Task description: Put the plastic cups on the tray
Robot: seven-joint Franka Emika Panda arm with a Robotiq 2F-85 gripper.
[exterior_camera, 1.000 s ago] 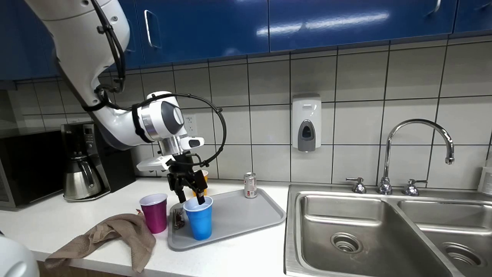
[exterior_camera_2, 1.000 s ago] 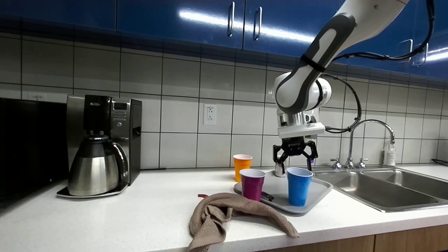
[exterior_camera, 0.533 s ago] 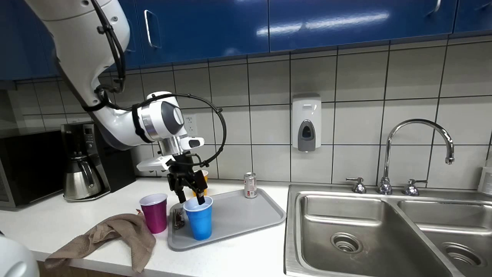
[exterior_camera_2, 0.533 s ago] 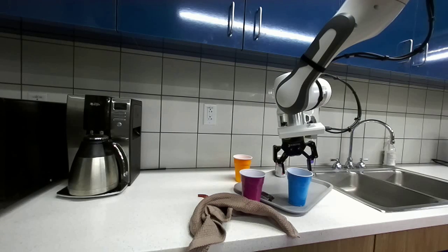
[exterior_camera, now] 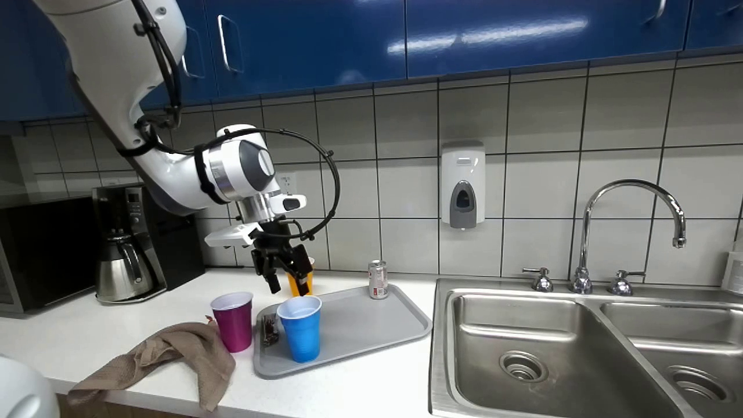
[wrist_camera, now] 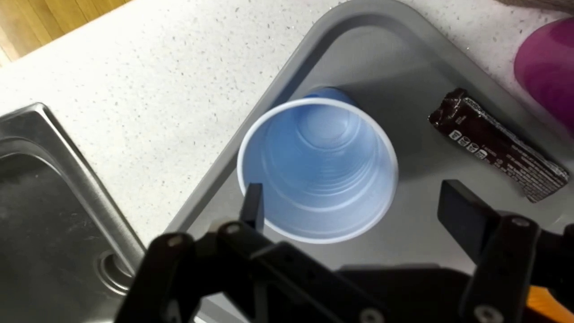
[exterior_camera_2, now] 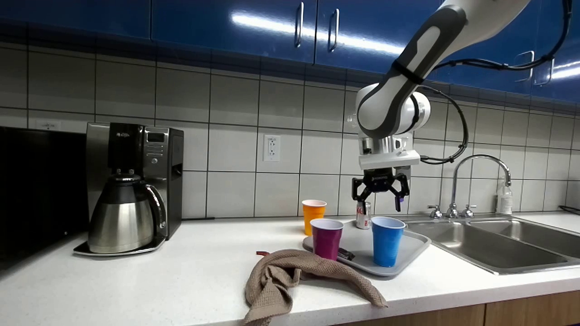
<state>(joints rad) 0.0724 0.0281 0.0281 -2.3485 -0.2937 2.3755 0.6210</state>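
Observation:
The blue cup (exterior_camera: 303, 337) stands upright on the near left part of the grey tray (exterior_camera: 371, 319); it also shows in an exterior view (exterior_camera_2: 386, 244) and in the wrist view (wrist_camera: 323, 170). The magenta cup (exterior_camera_2: 326, 242) stands on the counter beside the tray's end, at the right edge of the wrist view (wrist_camera: 549, 72). The orange cup (exterior_camera_2: 313, 216) stands on the counter behind the tray, partly hidden by the gripper in an exterior view (exterior_camera: 309, 283). My gripper (exterior_camera_2: 381, 209) is open and empty above the tray, its fingertips (wrist_camera: 353, 197) apart and above the blue cup's rim.
A soda can (exterior_camera: 378, 280) stands at the tray's back. A dark wrapped bar (wrist_camera: 497, 146) lies on the tray. A brown cloth (exterior_camera_2: 290, 267) lies in front of the magenta cup. A steel sink (exterior_camera: 522, 348) adjoins the tray's right. A coffee maker (exterior_camera_2: 136, 181) stands farther left.
My gripper has risen a little; its fingertips are now higher above the blue cup. It stays open. The cups and tray have not moved.

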